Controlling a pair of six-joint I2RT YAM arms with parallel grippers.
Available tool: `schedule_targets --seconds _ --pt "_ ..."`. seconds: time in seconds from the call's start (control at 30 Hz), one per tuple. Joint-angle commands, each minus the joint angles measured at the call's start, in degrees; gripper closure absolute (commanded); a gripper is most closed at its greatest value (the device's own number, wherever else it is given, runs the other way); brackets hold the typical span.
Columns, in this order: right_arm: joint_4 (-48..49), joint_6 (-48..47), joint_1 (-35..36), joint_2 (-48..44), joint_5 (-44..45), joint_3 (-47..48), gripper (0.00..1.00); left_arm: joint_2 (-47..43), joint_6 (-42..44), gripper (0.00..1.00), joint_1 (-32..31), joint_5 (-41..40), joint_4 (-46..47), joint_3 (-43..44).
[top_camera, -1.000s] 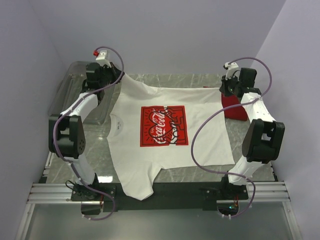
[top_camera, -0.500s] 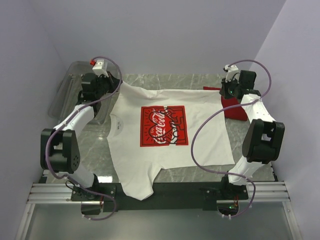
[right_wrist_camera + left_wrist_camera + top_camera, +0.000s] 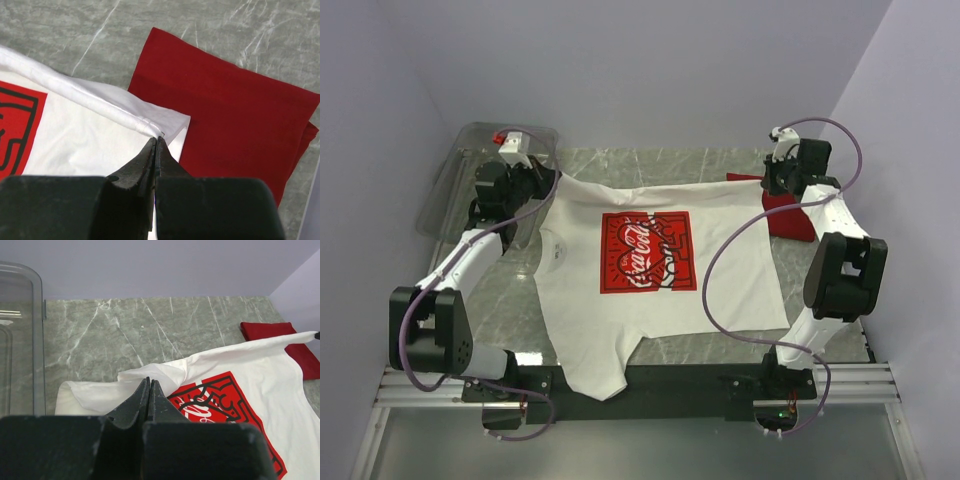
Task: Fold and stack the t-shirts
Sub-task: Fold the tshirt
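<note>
Left gripper (image 3: pixel 149 385) clenched on the white shirt (image 3: pixel 740 270) at its far-left corner; right gripper (image 3: pixel 156 142) pinching the far-right hem; that edge is stretched taut between them, likely for a clean fold; the rest lies flat on the table (image 3: pixel 150 325); red shirt (image 3: pixel 235 100) sits folded far right.

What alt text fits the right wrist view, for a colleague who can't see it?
The right fingers are shut on a rolled edge of the white t-shirt, which stretches away to the upper left. Beside it, the red t-shirt lies folded on the grey marble table, with the white corner overlapping its near edge.
</note>
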Motion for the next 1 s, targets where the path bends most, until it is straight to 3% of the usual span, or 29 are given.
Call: schedule_targets --seconds 0.0,0.47,0.97 --pt "0.62 1.58 -0.54 1.04 0.97 3.67 1.00 -3.82 -0.31 1.00 0.10 1.97 1.70 -0.89" --pt "0.00 2.91 -0.54 4.29 2.20 6.40 1.00 -10.06 -1.36 1.00 -0.08 1.71 -1.29 -5.02" --pt "0.44 2.29 -0.54 4.21 2.82 4.82 0.99 -9.80 1.18 1.00 -3.59 -2.86 -6.82 -5.20"
